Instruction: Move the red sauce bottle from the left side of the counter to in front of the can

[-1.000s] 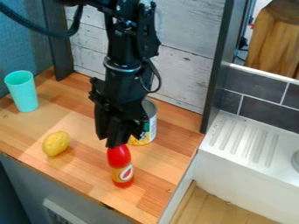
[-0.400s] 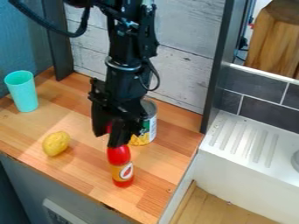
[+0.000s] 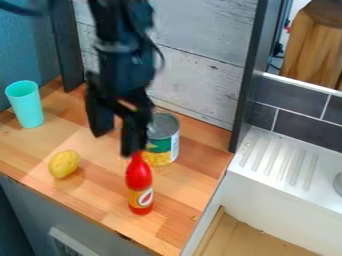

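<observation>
The empty claw (image 3: 113, 145), spread wide, hangs by the bottle (image 3: 139, 182); a can (image 3: 162, 142) stands close behind, the potato (image 3: 64, 164) and cup (image 3: 27, 106) farther off.

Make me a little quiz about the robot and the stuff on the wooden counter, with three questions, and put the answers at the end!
1. True or false: the cup stands upright.
2. What is the main colour of the bottle in front of the can?
3. Pick one: the fingers of the gripper are
A) pressed together
B) spread apart

Key: 1 true; 2 red; 3 B.
</observation>
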Controlling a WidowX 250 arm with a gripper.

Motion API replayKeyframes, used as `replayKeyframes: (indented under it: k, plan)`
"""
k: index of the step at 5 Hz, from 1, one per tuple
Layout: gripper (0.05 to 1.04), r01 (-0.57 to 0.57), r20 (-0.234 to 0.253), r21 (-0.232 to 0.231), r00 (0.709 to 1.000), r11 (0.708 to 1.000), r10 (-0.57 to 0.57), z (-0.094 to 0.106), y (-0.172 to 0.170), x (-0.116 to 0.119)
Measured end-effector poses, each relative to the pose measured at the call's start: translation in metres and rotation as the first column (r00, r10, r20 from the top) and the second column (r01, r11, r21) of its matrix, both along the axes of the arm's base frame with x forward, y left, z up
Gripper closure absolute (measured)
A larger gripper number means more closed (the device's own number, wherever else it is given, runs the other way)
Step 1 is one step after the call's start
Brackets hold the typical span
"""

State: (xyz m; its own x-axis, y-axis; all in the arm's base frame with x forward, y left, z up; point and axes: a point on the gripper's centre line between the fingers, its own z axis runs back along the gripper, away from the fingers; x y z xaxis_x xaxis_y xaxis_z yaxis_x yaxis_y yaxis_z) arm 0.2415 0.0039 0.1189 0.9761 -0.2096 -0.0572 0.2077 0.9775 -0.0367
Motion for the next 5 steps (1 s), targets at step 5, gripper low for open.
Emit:
replayKeyframes:
  k: [5]
  plan:
    - [0.083, -0.18, 0.022, 0.086, 0.984, 0.98, 0.178, 0.012, 0.14, -0.007]
